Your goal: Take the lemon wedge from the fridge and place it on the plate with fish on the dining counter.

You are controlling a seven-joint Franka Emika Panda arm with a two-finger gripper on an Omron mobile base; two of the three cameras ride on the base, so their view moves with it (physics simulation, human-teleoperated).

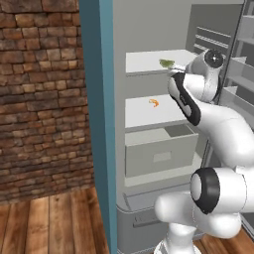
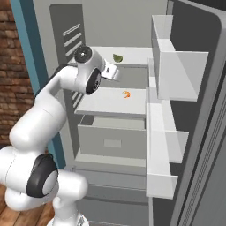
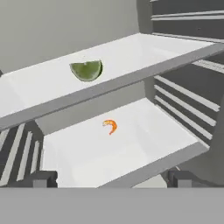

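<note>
While the fridge [image 2: 185,110] stands with its door swung wide, the lemon wedge [image 3: 86,70] lies untouched on the upper white shelf [image 3: 144,52], toward the back of that shelf, at about eleven o'clock in the hand view and near one o'clock from the arm's wrist in the right base view. Directly below it, on the middle shelf [image 3: 144,144], sits a small orange curled item [image 3: 110,126], at roughly six o'clock from the wedge and not part of the job. Beneath that shelf the bottom drawer [image 1: 158,154] is closed. The gripper [image 3: 111,178] is poised in front of the shelves with its jaws spread fully apart and nothing between them; its two dark fingertips [image 3: 41,178] show low in the hand view, level with the front edge of the middle shelf and well apart from the wedge. Judged from this, the access step is complete: the door is open and the arm has reached the compartment. The pick itself is not yet done. The hand appears to sit about level with the upper shelf, so it would need to advance toward eleven o'clock before closing. Outstanding items: grasp the wedge, withdraw it, travel to the dining counter, and set it on the plate with fish.
</note>
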